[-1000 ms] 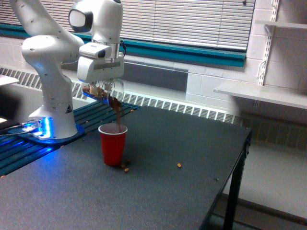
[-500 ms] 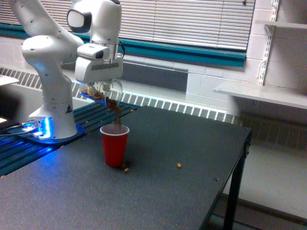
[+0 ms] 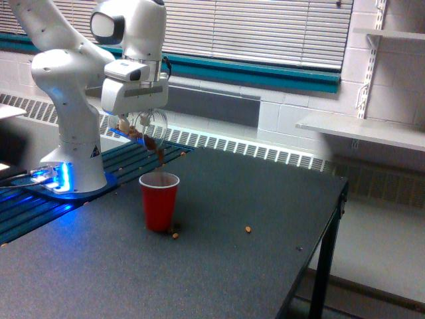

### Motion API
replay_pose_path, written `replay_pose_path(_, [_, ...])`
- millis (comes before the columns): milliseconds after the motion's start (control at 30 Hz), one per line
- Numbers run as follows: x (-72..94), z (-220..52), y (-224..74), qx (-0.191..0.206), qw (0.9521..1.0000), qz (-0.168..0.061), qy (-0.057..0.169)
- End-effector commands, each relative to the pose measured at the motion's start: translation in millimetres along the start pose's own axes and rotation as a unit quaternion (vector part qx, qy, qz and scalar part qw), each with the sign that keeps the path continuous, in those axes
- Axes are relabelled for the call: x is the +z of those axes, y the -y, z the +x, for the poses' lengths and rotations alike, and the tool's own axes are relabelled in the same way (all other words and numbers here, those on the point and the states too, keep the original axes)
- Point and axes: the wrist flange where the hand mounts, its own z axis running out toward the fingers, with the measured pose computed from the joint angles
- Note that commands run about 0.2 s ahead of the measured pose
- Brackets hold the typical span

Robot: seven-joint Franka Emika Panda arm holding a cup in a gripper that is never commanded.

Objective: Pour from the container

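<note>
Gripper (image 3: 136, 123) clamped on tilted container (image 3: 151, 127), high over red cup (image 3: 159, 201) on counter (image 3: 219, 266). Risk: nuts overshooting the rim, joining 2 strays (image 3: 174, 234) beside the cup.

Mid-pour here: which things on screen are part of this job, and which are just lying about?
In the job: clear tumbler tilted in the tool; brown stream; red cup.

Lying about: stray bits by the cup's base and further right; wall shelf.
</note>
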Motion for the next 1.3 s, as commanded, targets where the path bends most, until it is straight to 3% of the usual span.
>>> replay_pose_path(33, [15.8, -7.7, -3.8, -0.001, 0.9997, -0.016, 0.017])
replay_pose_path(1300, [41.4, -9.1, -1.9, -0.031, 0.9975, -0.049, 0.04])
